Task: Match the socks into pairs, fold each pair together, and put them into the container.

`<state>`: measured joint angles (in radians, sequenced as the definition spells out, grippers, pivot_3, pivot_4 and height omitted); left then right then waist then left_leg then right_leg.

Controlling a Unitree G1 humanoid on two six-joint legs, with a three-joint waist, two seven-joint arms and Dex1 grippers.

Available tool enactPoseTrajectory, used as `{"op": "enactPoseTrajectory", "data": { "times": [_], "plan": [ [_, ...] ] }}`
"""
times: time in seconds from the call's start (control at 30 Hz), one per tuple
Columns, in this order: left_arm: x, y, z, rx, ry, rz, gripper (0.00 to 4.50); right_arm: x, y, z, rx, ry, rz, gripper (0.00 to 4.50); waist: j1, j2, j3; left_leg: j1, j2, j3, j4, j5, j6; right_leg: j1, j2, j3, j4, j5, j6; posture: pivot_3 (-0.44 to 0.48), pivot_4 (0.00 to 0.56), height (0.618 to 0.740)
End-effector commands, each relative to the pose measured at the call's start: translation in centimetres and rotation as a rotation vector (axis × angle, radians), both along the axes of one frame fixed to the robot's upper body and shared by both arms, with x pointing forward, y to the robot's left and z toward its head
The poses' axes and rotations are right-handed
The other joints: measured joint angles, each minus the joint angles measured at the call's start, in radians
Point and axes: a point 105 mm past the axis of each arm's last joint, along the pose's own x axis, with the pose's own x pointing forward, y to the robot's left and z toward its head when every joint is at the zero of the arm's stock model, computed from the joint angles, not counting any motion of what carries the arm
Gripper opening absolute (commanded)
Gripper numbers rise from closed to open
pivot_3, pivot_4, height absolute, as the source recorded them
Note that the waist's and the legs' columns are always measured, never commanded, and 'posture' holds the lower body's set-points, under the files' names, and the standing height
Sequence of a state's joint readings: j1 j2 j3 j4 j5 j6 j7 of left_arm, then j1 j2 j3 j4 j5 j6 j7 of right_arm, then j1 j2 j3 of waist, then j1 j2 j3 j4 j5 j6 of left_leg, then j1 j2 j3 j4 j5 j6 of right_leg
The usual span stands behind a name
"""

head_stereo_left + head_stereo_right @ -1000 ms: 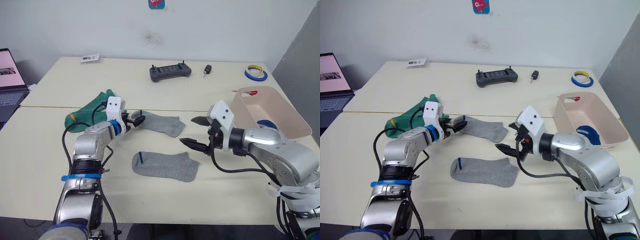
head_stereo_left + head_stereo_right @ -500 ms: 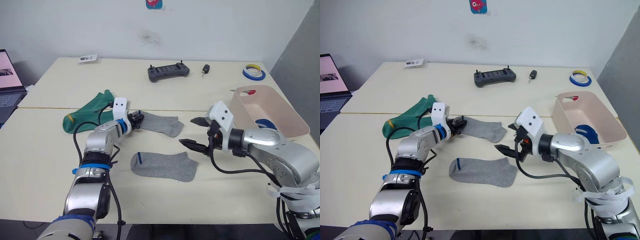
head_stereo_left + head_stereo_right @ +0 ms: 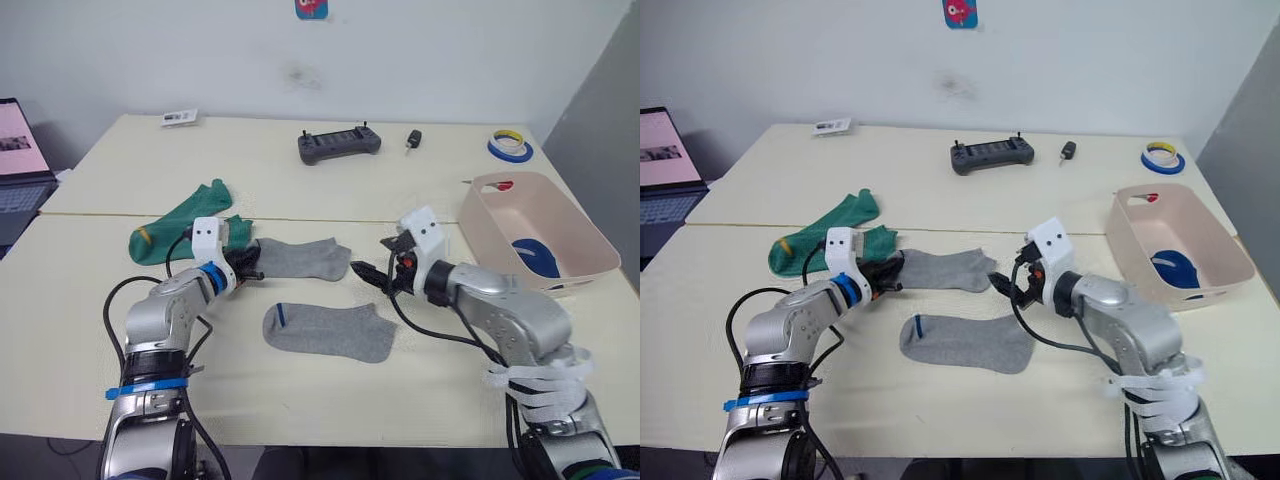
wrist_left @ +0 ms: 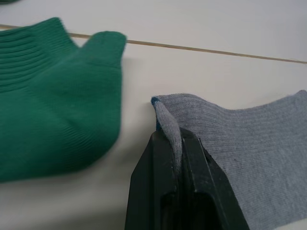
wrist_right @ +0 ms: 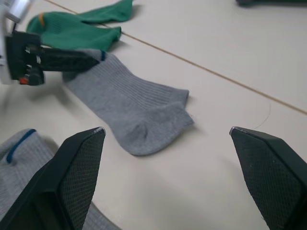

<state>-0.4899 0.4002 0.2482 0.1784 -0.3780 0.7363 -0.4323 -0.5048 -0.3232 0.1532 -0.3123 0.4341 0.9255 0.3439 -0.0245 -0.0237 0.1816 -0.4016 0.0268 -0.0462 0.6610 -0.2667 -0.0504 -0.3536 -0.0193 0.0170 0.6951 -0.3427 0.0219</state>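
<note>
Left claw (image 4: 175, 143) pinches the blue-edged cuff of a ribbed grey sock (image 3: 300, 258); right claw (image 5: 168, 165) gapes at its 3 o'clock toe.

Ribbed grey knit pinched between my left fingers (image 4: 165, 158), soft matt cloth, the grey sock (image 4: 249, 143) showing fine lengthwise ribs and a blue edge at the cuff. Just beside that cuff, the green sock (image 4: 53, 100) is the same ribbed knit (a bit fuzzier at the toe). My fingers themselves are smooth black plastic with a slight sheen. On my right fingers (image 5: 79, 167) the inner pads carry a fine grid texture. Underneath, the table (image 5: 230, 43) is smooth, matt cream laminate.
</note>
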Motion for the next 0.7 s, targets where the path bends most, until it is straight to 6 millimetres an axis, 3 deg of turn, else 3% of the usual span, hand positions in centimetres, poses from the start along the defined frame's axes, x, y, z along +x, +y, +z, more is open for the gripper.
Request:
{"op": "enactPoseTrajectory", "data": {
  "times": [0.03, 0.27, 0.43, 0.7],
  "plan": [
    [-0.2, -0.3, 1.2, -0.005, -0.048, -0.009, 0.01, 2.3, 0.6, -0.2, 0.014, -0.042, -0.056, 4.5, -0.002, 0.0, 0.0, 0.0, 0.0, 0.001, 0.0, 0.0, 0.0, 0.0, 0.0, 0.0, 0.0, 0.0, 0.0, 0.0, 0.15, 0.74],
    [-0.3, -0.3, 0.8, -0.007, -0.041, -0.003, 0.01, 5.2, 2.5, -2.2, 0.016, -0.023, -0.086, 4.5, -0.006, 0.0, 0.0, 0.0, 0.001, 0.001, -0.001, 0.0, 0.0, -0.002, 0.0, 0.0, 0.001, 0.0, 0.0, 0.0, 0.15, 0.74],
    [-0.3, -0.1, 0.7, -0.011, -0.039, 0.006, 0.01, 5.8, 3.4, -3.7, -0.019, 0.012, -0.068, 4.5, -0.007, 0.0, 0.0, 0.0, 0.001, 0.001, -0.001, 0.0, 0.0, -0.002, 0.001, 0.0, 0.001, 0.0, 0.0, 0.0, 0.15, 0.74],
    [-0.6, 0.1, 0.8, -0.055, -0.055, 0.005, 0.0, 5.4, 3.9, -4.6, -0.063, 0.008, -0.032, 1.79, -0.008, 0.0, 0.0, 0.0, 0.001, 0.001, -0.001, 0.0, 0.0, -0.002, 0.001, 0.0, 0.002, 0.0, 0.0, 0.0, 0.15, 0.74]
  ]
}}
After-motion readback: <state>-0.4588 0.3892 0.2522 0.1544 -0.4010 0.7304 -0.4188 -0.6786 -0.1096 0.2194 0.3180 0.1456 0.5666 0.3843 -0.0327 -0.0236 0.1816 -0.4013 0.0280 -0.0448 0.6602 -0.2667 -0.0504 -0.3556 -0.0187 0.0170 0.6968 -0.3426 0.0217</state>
